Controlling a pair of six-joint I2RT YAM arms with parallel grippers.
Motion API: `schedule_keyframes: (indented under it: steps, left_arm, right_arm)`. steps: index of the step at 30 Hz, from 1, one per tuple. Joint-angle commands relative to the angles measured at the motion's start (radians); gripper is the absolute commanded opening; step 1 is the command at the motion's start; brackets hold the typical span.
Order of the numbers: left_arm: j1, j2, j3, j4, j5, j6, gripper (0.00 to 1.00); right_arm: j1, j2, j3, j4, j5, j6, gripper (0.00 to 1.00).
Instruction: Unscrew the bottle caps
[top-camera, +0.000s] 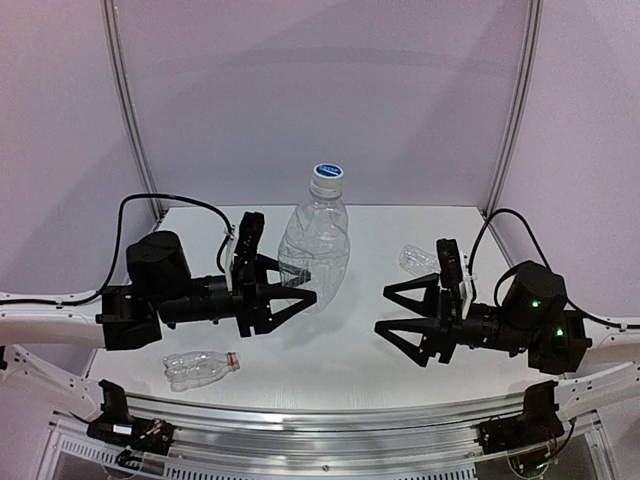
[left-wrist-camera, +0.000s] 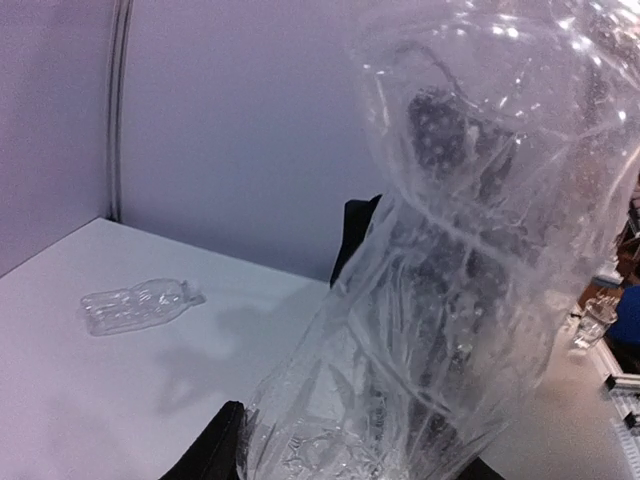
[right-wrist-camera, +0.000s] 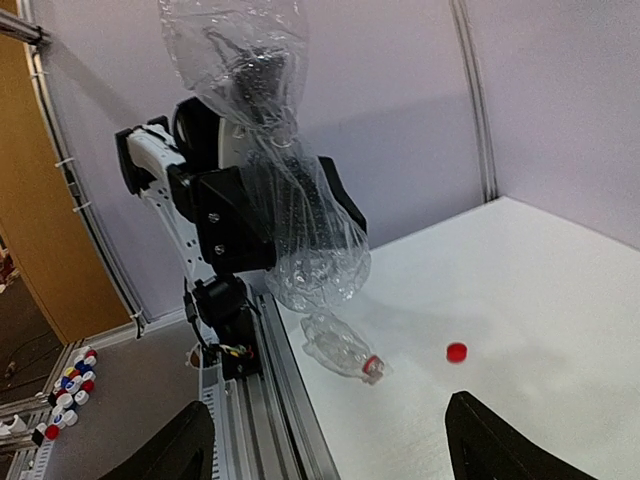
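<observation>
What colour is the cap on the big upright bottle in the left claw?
White with a blue top; the cap shows best in the top external view.

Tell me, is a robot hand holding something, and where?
The left gripper clamps the big clear bottle around its lower body. The right gripper holds nothing.

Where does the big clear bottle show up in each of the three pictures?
Top external: the big bottle stands at centre, its cap on top.
Left wrist: it fills the right half, very close to the camera.
Right wrist: upper left, in front of the left arm.
Shared landmark: the black left gripper clamped on its lower part.
</observation>
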Motion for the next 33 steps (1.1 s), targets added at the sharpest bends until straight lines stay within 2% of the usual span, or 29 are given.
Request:
schedule_keyframes:
  steps: [1,9,15,20,27,30,33]
  left_arm:
    - [0.006,-0.026,-0.019,0.153,0.112,-0.187,0.31]
    - [0.005,0.046,0.026,0.155,0.162,-0.311,0.31]
    - [-0.007,0.164,0.048,0.264,0.199,-0.442,0.28]
    - [-0.037,0.264,0.107,0.278,0.215,-0.440,0.27]
    - [-0.071,0.311,0.136,0.280,0.194,-0.407,0.27]
    - [-0.074,0.322,0.141,0.283,0.190,-0.404,0.27]
    - [-0.078,0.338,0.145,0.286,0.190,-0.400,0.27]
  right_arm:
    - [0.037,0.006,-0.002,0.207,-0.036,-0.073,0.80]
    - [0.040,-0.059,-0.026,0.254,-0.038,-0.124,0.74]
    - [0.040,-0.057,-0.026,0.257,-0.049,-0.097,0.67]
    - [0.042,0.013,-0.026,0.244,0.010,-0.080,0.65]
    - [0.041,0.008,-0.031,0.256,0.021,-0.074,0.65]
    - [0.042,0.002,-0.032,0.255,0.022,-0.073,0.59]
    - [0.042,0.005,-0.032,0.256,0.023,-0.074,0.48]
